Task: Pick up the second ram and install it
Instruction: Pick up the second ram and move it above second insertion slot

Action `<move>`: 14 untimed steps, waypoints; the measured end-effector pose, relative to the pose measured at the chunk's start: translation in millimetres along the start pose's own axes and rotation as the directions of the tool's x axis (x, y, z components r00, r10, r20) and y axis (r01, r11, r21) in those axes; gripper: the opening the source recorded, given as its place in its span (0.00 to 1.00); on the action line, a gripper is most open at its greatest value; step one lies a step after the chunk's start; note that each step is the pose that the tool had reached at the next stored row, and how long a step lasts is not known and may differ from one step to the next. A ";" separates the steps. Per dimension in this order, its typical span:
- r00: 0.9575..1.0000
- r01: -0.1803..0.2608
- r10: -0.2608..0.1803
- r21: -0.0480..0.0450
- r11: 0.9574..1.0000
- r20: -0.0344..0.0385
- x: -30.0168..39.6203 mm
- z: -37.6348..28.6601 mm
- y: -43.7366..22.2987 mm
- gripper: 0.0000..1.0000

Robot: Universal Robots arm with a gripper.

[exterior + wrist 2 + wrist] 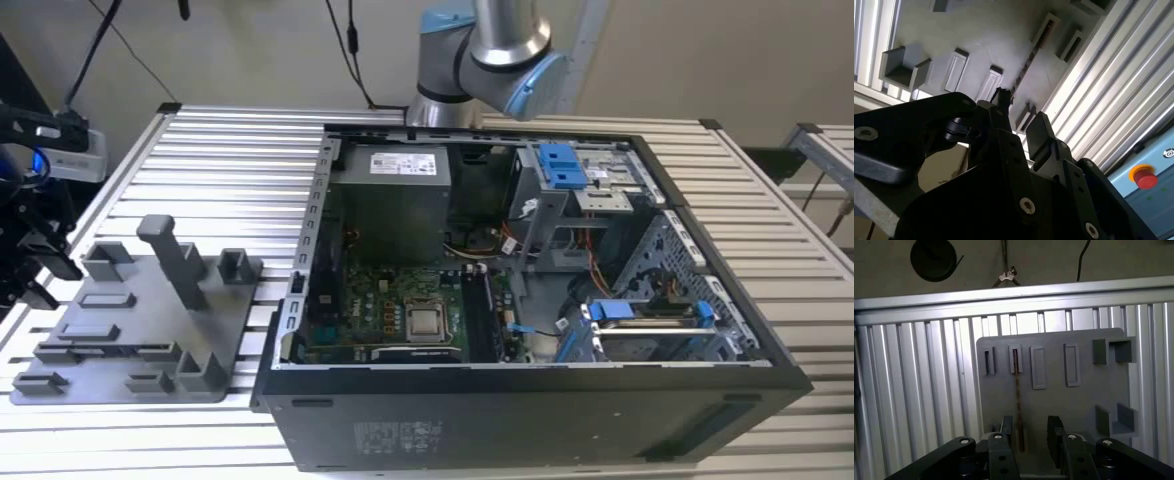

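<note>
The ram (1018, 400) stands on its long edge in a narrow slot of the grey tray (1079, 405), which lies on the ribbed counter (929, 390). In the first wrist view it shows edge-on as a thin brown-and-dark strip. The gripper (1031, 432) hangs above the tray with its jaws released and spread, one on each side of the ram's near end. The ram sits much closer to one jaw than the other. It looks still well below both jaws, though from this angle I can't be sure.

By its look, the ram should be light and stiff, a thin flat board that won't bend in the grip. It is also fragile: the chips on its faces and the contacts along the lower edge shouldn't be squeezed or scraped. The best hold is likely across the two flat faces, high on the board and near the middle of its length, so it lifts straight and doesn't swing. The faces are smooth, so a weak pinch could let it slip or tilt.

In the exterior view, the open case (534, 420) lies well apart, on the exterior view's right of the tray.
</note>
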State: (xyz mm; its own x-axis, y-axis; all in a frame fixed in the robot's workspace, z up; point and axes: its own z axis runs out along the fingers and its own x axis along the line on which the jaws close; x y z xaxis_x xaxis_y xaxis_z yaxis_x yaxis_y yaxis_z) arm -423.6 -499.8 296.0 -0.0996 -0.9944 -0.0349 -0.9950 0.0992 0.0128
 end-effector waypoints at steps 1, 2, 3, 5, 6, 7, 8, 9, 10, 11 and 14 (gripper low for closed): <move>1.000 0.000 0.000 0.000 1.000 0.000 0.0 0.0 0.0 0.42; 1.000 0.000 0.000 0.000 1.000 0.000 0.0 0.2 0.0 0.42; 1.000 0.000 0.000 0.000 1.000 0.000 0.0 0.2 0.0 0.42; 1.000 0.000 0.000 0.000 1.000 0.000 0.0 0.2 0.0 0.42; 1.000 0.000 0.000 -0.001 1.000 0.000 0.0 0.2 0.0 0.42; 1.000 0.000 0.000 -0.001 1.000 0.000 0.0 0.2 0.0 0.42; 1.000 0.000 0.000 -0.001 1.000 0.000 0.0 0.3 0.0 0.42; 1.000 0.000 0.000 -0.001 1.000 0.000 0.0 0.2 0.0 0.42; 1.000 0.000 0.000 -0.001 1.000 0.000 0.0 0.2 0.0 0.42; 1.000 0.000 0.000 -0.001 1.000 0.000 0.0 0.2 0.0 0.42; 1.000 0.000 0.000 -0.001 1.000 0.000 0.0 0.2 0.0 0.42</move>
State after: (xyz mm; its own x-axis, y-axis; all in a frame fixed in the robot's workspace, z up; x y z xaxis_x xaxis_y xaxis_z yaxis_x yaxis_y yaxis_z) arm -423.6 -499.8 295.8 -0.0997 -0.9944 -0.0350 -0.9950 0.0992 0.0135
